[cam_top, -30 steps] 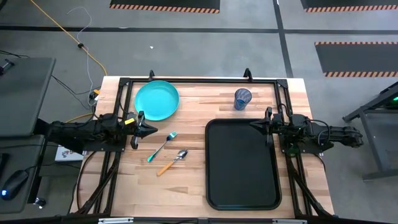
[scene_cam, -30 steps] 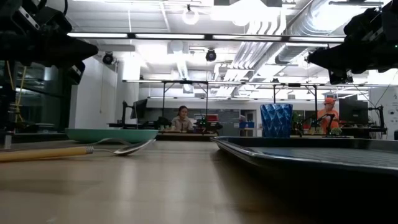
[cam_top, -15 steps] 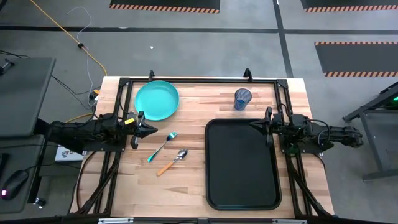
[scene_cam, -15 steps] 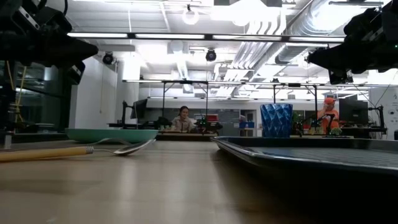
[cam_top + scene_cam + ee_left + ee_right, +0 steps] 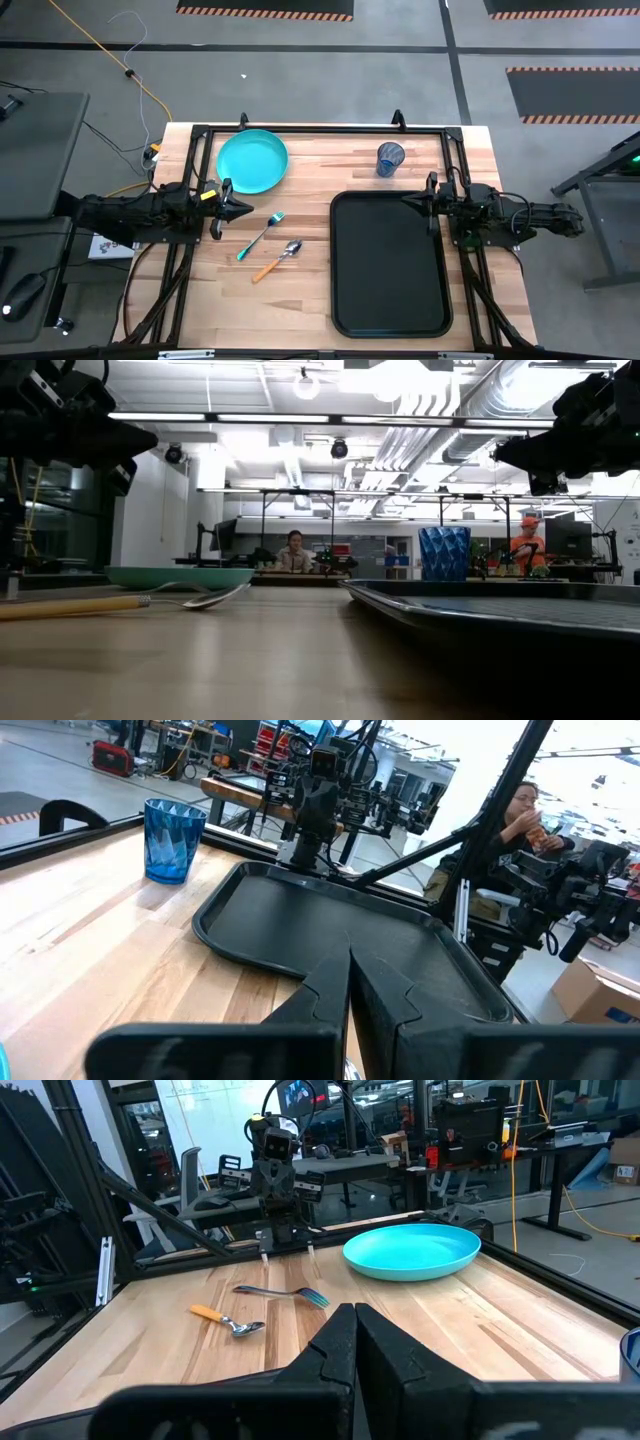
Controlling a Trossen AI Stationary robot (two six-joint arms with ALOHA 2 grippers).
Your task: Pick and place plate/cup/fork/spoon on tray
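The turquoise plate [image 5: 252,161] lies at the table's far left; it also shows in the right wrist view [image 5: 412,1251]. The blue cup [image 5: 390,158] stands upright at the far right, beyond the black tray [image 5: 390,264]. The fork [image 5: 262,235] and the orange-handled spoon [image 5: 277,260] lie side by side on the wood left of the tray. My left gripper [image 5: 246,208] is shut and empty above the table's left side, near the plate and fork. My right gripper [image 5: 405,202] is shut and empty above the tray's far right rim.
Black frame rails [image 5: 320,129] run along the table's far edge and down both sides. Bare wood [image 5: 310,180] lies between the plate and the cup. People sit at benches in the room beyond the table [image 5: 293,550].
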